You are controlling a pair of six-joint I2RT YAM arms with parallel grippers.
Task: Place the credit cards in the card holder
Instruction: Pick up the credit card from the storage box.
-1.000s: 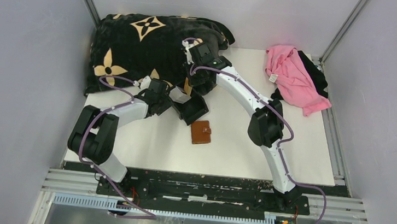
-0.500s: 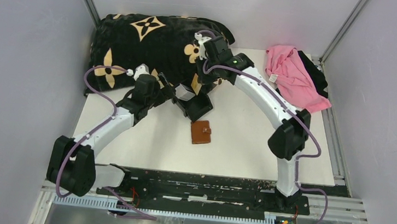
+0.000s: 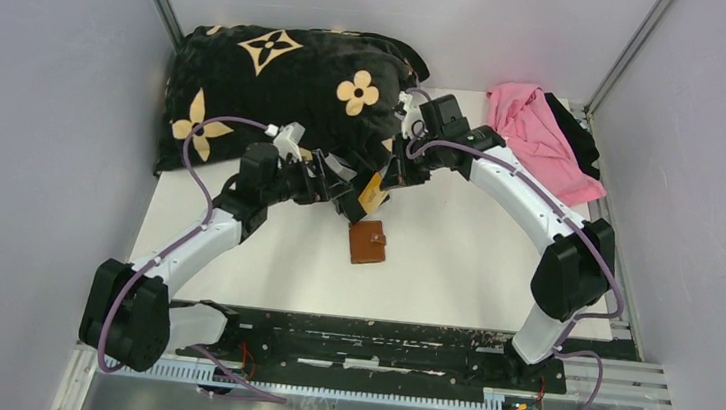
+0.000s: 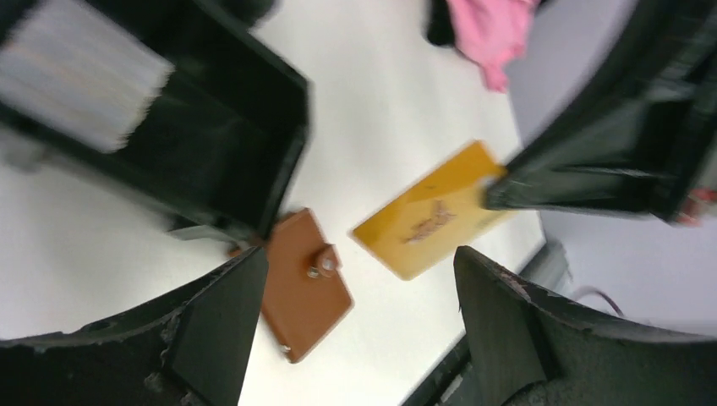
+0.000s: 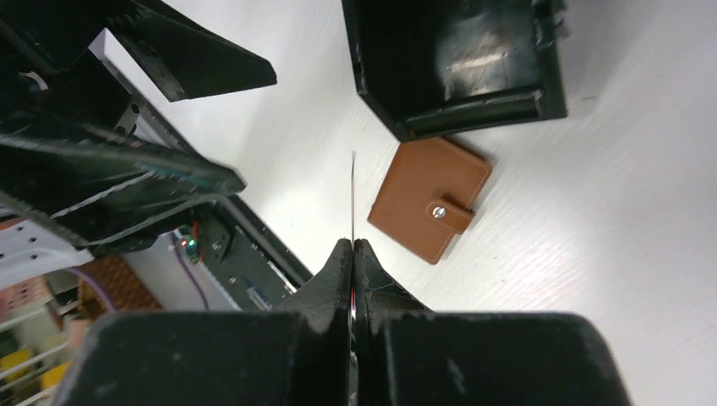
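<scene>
Orange-tan card (image 4: 431, 223) in right gripper (image 5: 353, 248)

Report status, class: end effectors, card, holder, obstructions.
Right end effector shut on orange card. Left end effector open, empty. Card holder flat, snapped shut. Black tray beside it.

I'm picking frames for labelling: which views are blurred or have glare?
Left wrist view: motion-smeared, the card stack in the black tray streaks. Right wrist view: sharp on the card holder, with glare on the tray floor. Top view: crisp, evenly lit.
</scene>
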